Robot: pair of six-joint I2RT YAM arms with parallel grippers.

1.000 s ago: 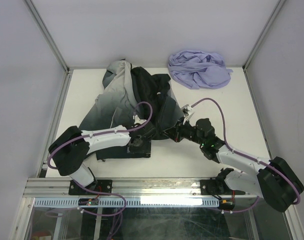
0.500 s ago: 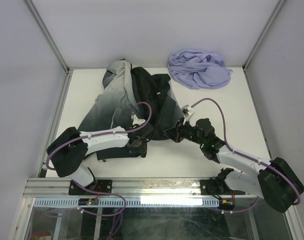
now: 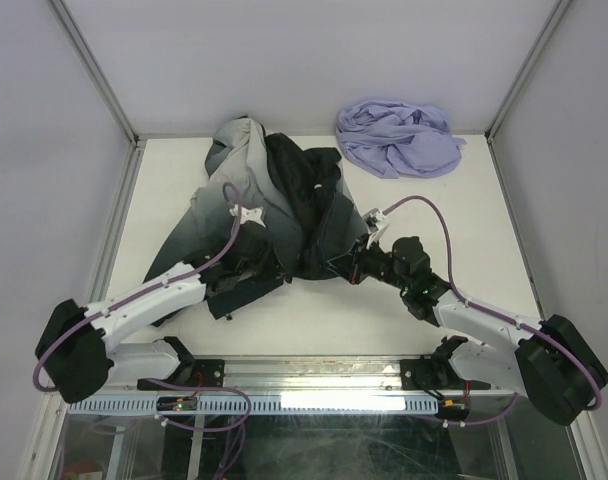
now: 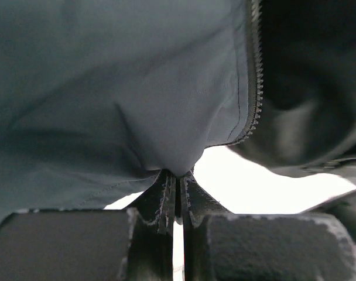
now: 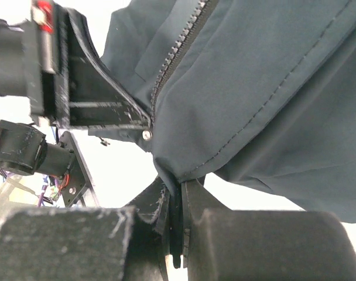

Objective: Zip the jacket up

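Observation:
The jacket (image 3: 249, 190) lies spread on the white table, grey at its far end and black near the arms. Its lower hem is held by both grippers. My left gripper (image 3: 272, 264) is shut on a fold of the dark jacket fabric (image 4: 166, 117), the cloth pinched between the fingertips (image 4: 166, 196). A strip of zipper teeth (image 4: 257, 76) runs down just right of that fold. My right gripper (image 3: 336, 266) is shut on the jacket's hem (image 5: 184, 170), beside the other zipper edge (image 5: 178, 50). The left gripper's body (image 5: 78, 88) shows close by in the right wrist view.
A crumpled lavender garment (image 3: 399, 138) lies at the back right of the table (image 3: 464, 230). Metal frame posts (image 3: 109, 240) border the table on the left and right. Purple cables loop over both arms.
My left gripper has shut on the jacket fabric. The left arm has swung out to the left and reached farther back, dragging the jacket's lower edge with it. The right arm has stayed put.

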